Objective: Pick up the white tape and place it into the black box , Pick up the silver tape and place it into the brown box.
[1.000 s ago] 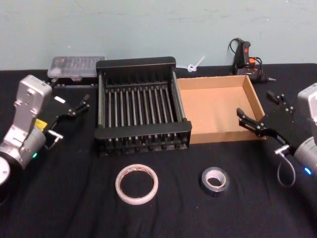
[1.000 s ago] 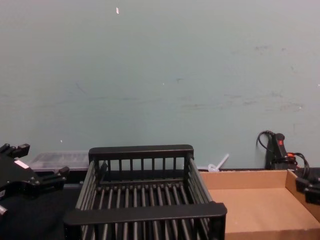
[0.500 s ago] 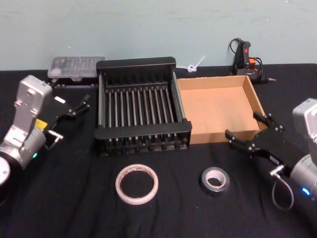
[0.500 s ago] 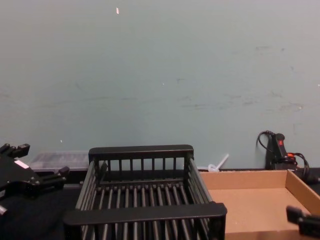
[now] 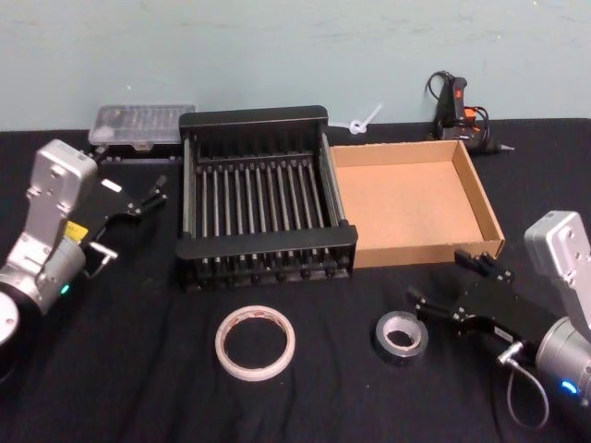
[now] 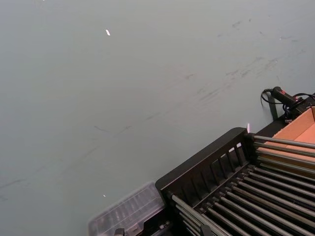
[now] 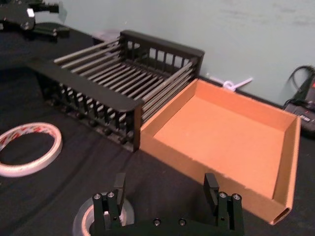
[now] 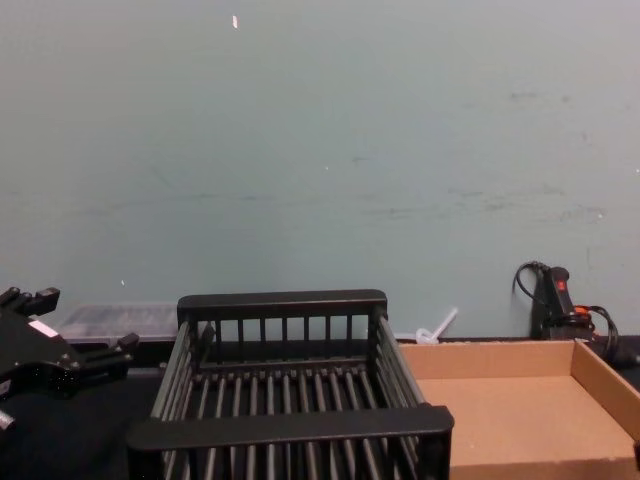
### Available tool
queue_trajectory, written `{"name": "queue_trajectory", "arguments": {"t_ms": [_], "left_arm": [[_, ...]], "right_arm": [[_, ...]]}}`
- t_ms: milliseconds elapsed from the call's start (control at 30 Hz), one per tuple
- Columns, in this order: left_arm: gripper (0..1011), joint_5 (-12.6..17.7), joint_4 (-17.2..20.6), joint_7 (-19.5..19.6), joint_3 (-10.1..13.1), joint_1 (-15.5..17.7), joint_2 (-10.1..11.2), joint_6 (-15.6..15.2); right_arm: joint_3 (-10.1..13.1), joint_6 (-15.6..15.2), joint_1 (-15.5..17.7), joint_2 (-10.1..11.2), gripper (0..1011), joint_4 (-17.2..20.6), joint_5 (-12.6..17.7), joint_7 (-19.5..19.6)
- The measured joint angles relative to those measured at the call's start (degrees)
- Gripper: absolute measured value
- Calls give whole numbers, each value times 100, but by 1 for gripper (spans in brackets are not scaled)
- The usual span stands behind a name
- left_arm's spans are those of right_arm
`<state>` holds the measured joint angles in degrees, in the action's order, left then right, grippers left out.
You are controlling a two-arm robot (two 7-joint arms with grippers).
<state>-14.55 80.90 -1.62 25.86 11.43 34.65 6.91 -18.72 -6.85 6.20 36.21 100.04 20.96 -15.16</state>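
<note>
The white tape (image 5: 256, 342) lies flat on the black cloth in front of the black box (image 5: 263, 247). To its right lies the silver tape (image 5: 401, 336), in front of the brown box (image 5: 485, 208). My right gripper (image 5: 441, 280) is open, low over the cloth just right of the silver tape, with nothing between its fingers. In the right wrist view the gripper (image 7: 165, 189) points at the brown box (image 7: 290, 162), and the silver tape (image 7: 84, 220) sits partly behind one finger. The white tape (image 7: 27, 147) lies farther off. My left gripper (image 5: 152, 196) is open and parked left of the black box.
A clear plastic case (image 5: 141, 125) lies behind the black box on the left. A glue gun (image 5: 457, 106) with its cable and a white zip tie (image 5: 362, 120) lie behind the brown box. Bare black cloth stretches along the front of the table.
My right gripper has come down and back from the brown box's right wall to the cloth beside the silver tape. The left arm and both tapes have not moved.
</note>
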Motion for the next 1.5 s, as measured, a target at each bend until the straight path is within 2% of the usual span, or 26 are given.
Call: {"name": "queue_trajectory", "arguments": {"t_ms": [400, 800, 1033, 1500], "left_arm": [[1001, 0, 0, 0, 0, 0, 0, 0], [1001, 0, 0, 0, 0, 0, 0, 0], [1001, 0, 0, 0, 0, 0, 0, 0], [1001, 0, 0, 0, 0, 0, 0, 0]], "right_arm": [[-76, -500, -61, -15, 1003, 10, -189, -285], [-85, -979, -164, -142, 1002, -56, -312, -454], [-68, -1137, -197, -206, 1002, -94, -390, -544], [-56, -1245, -253, -304, 1002, -183, -457, -606]]}}
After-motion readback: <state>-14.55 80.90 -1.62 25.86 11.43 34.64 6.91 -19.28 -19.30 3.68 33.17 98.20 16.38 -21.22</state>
